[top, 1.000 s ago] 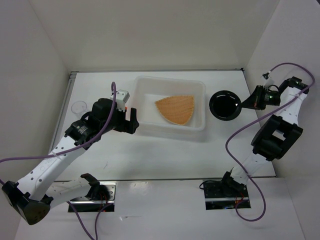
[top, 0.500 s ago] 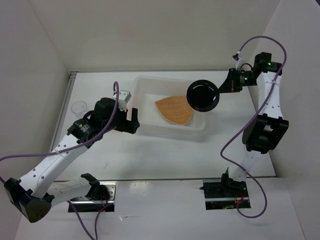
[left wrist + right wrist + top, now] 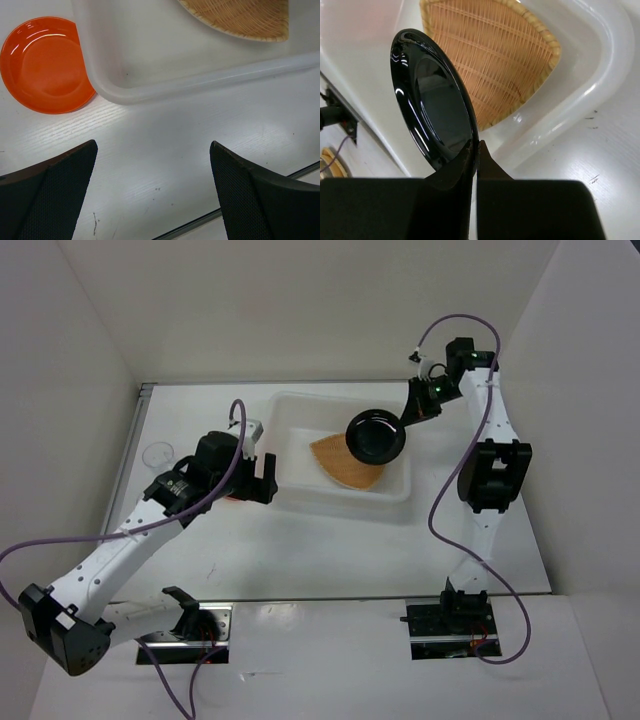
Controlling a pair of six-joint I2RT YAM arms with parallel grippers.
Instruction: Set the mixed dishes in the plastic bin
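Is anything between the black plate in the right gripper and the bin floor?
Only the woven plate, lying in the plastic bin beneath the black plate that the right gripper holds. No arm or wall blocks the drop; it would likely land partly on the weave.

The left arm (image 3: 120,545) stretches from its base at the near edge out left to its elbow, then diagonally forward and to the right, with its long link nearly straight and its wrist slanting down. The left gripper (image 3: 267,480) points to the right with its jaws spread wide and nothing between them. In the left wrist view its two dark fingers (image 3: 55,200) stand well apart at the lower corners. The right arm (image 3: 488,475) rises steeply from its base and reaches far forward. It then folds at its top joint, so the wrist turns back toward the left. The right gripper (image 3: 404,422) is clamped tight on the rim of the black plate (image 3: 375,436), holding it tilted in the air.
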